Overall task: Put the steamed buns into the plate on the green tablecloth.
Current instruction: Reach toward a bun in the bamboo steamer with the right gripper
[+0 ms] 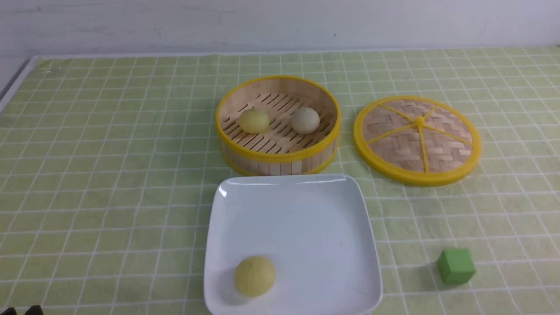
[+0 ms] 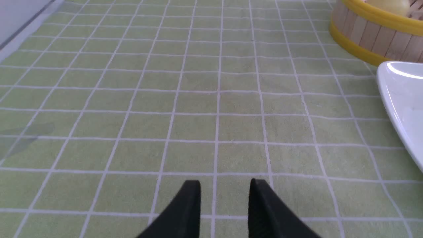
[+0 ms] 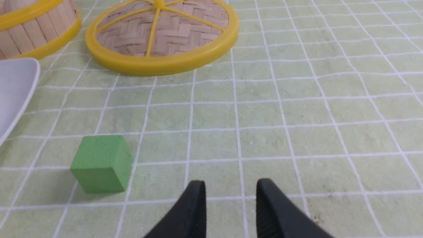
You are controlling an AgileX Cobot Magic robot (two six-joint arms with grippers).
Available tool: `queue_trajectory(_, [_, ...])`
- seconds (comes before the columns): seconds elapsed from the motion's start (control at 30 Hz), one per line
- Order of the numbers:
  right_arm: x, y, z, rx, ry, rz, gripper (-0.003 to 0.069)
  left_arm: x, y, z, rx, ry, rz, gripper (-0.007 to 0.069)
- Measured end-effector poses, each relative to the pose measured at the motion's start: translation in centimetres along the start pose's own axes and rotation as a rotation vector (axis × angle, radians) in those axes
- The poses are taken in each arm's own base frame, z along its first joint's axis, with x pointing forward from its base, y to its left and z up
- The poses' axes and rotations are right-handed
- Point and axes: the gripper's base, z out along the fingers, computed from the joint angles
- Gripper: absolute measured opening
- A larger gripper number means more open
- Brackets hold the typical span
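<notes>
One pale yellow bun point(image 1: 254, 275) lies in the front left of the white square plate point(image 1: 306, 197) on the green tablecloth point(image 1: 109, 175). Another pale yellow bun point(image 1: 253, 121) and a greyish-beige bun point(image 1: 305, 120) sit in the bamboo steamer point(image 1: 280, 154) just behind the plate. My left gripper point(image 2: 224, 182) is open and empty, low over bare cloth to the left of the plate point(image 2: 403, 99); only its tips show at the front view's bottom left corner point(image 1: 22, 310). My right gripper point(image 3: 230, 182) is open and empty over the cloth, right of the plate point(image 3: 15, 86).
The round woven lid point(image 1: 417, 138) lies flat to the right of the steamer. A green cube point(image 1: 455, 265) sits on the cloth right of the plate, close to my right gripper in the right wrist view point(image 3: 100, 163). The table's left edge runs by a grey wall.
</notes>
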Motion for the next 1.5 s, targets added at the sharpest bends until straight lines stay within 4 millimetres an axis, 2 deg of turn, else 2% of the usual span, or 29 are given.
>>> queue_trajectory(1.27, [0.0, 0.0, 0.0, 0.0, 0.0, 0.0, 0.024, 0.0, 0.2, 0.0, -0.018, -0.001, 0.046, 0.024])
queue_trajectory(1.33, [0.0, 0.0, 0.0, 0.0, 0.0, 0.0, 0.024, 0.0, 0.1, 0.0, -0.013, -0.001, 0.016, 0.024])
queue_trajectory(1.43, [0.0, 0.0, 0.0, 0.0, 0.0, 0.0, 0.024, -0.1, -0.5, 0.0, 0.053, -0.005, -0.335, 0.024])
queue_trajectory(1.5, [0.0, 0.0, 0.0, 0.0, 0.0, 0.0, 0.024, -0.3, -1.0, 0.0, 0.116, 0.006, -0.655, 0.024])
